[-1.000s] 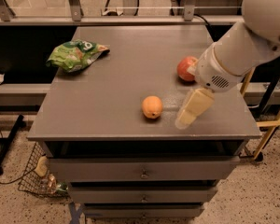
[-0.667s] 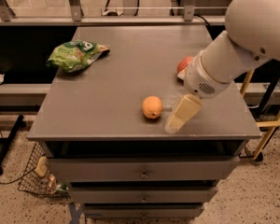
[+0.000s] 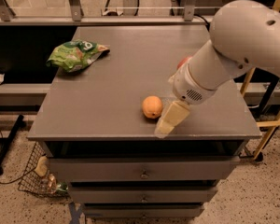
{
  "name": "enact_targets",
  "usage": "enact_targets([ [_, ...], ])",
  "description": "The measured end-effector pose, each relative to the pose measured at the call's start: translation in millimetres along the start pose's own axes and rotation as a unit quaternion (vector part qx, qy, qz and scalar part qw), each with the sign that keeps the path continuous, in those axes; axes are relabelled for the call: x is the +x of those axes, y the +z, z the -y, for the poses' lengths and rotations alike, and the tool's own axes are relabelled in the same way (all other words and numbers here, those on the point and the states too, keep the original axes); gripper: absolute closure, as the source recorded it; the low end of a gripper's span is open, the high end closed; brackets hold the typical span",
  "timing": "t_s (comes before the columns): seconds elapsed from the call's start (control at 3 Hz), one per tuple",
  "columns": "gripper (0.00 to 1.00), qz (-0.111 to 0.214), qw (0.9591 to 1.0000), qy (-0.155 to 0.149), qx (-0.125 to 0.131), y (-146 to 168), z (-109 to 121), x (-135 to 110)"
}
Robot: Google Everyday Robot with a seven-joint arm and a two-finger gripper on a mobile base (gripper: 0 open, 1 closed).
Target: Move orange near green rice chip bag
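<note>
The orange (image 3: 152, 107) sits on the grey table (image 3: 116, 73) toward the front edge, a little right of centre. It's a small round fruit with a plain yellow-orange, matte skin, brighter on its upper left and shaded underneath. The gripper (image 3: 164, 126) hangs just to its right, angled down and leftward, its pale cream tip reaching the table's front edge, close beside the fruit. Whether it touches the fruit I can't say, but the tool is open. The orange lies free on the surface, so nothing shows as held.

The green rice chip bag (image 3: 77, 55) is at the far left of the tabletop, crumpled bright green foil with white lettering, well apart from the orange. Behind the big white arm (image 3: 233, 50) a sliver of red apple (image 3: 182, 62) peeks out. Drawers (image 3: 142, 174) run below the tabletop.
</note>
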State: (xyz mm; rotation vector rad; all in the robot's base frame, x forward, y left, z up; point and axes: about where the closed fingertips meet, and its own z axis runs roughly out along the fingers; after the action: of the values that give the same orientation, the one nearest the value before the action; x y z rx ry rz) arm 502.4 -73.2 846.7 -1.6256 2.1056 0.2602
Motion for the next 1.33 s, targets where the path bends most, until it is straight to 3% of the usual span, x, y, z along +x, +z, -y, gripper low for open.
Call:
enact_targets([
  [0.33,0.00,0.009,0.9999,-0.003,-0.005,6,-2,-6],
  [0.67,0.18,0.014,0.9998,-0.007,-0.007,10,-1,-11],
  [1.33,0.65,0.019,0.9997,-0.008,-0.013,19,3,-11],
])
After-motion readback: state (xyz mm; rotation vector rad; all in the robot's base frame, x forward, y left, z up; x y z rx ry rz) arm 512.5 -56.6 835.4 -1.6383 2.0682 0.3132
